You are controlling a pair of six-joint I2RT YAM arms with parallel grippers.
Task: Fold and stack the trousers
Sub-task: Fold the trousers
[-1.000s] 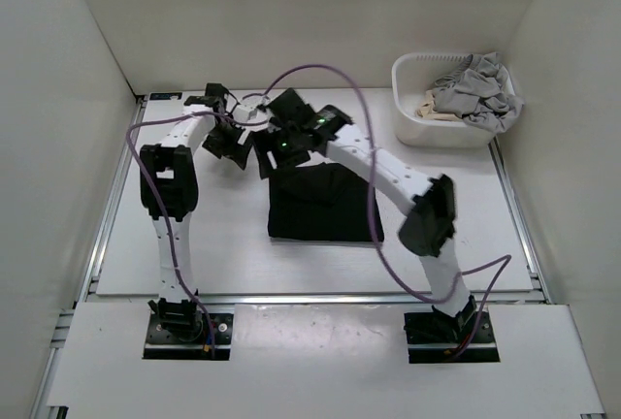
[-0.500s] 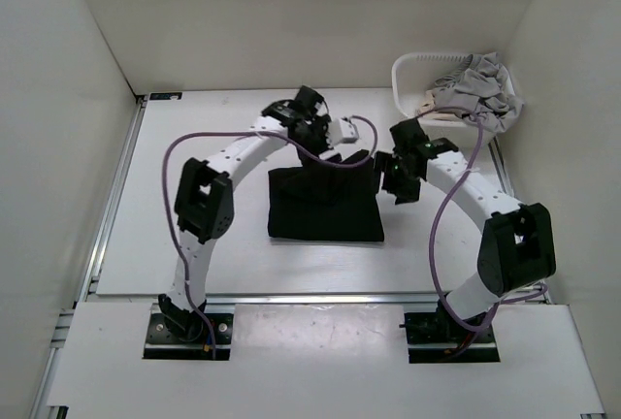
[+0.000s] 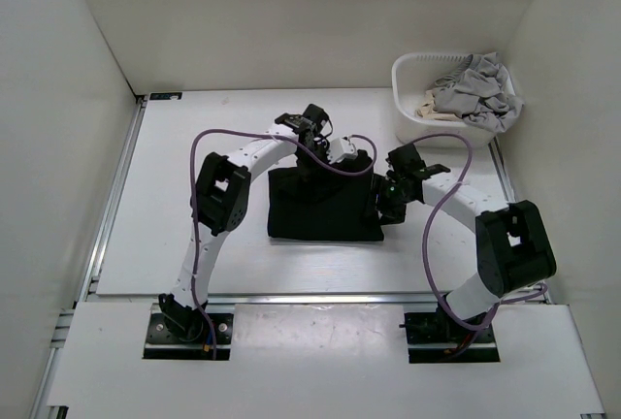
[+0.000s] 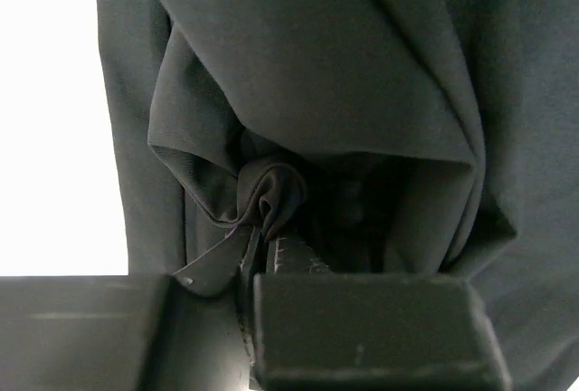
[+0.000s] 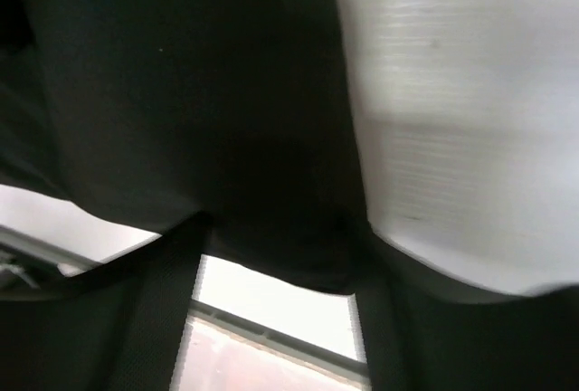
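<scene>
The black trousers (image 3: 320, 210) lie folded in a rough square in the middle of the table. My left gripper (image 3: 335, 162) is at their far edge. In the left wrist view it (image 4: 271, 233) is shut on a bunched fold of the trousers (image 4: 317, 65). My right gripper (image 3: 381, 208) is at the trousers' right edge. In the right wrist view its fingers (image 5: 154, 319) stand wide apart, with the hem of the trousers (image 5: 199, 92) hanging at the tips of the gripper (image 5: 276, 264) and the table showing between them.
A white basket (image 3: 417, 123) stands at the back right, holding a light grey garment (image 3: 475, 89) and a small beige cloth (image 3: 429, 106). White walls close in the table on three sides. Purple cables loop over both arms.
My left arm swung from the back left to the trousers' far edge and shut on the fabric. My right arm left the top of the trousers and came to their right edge.
</scene>
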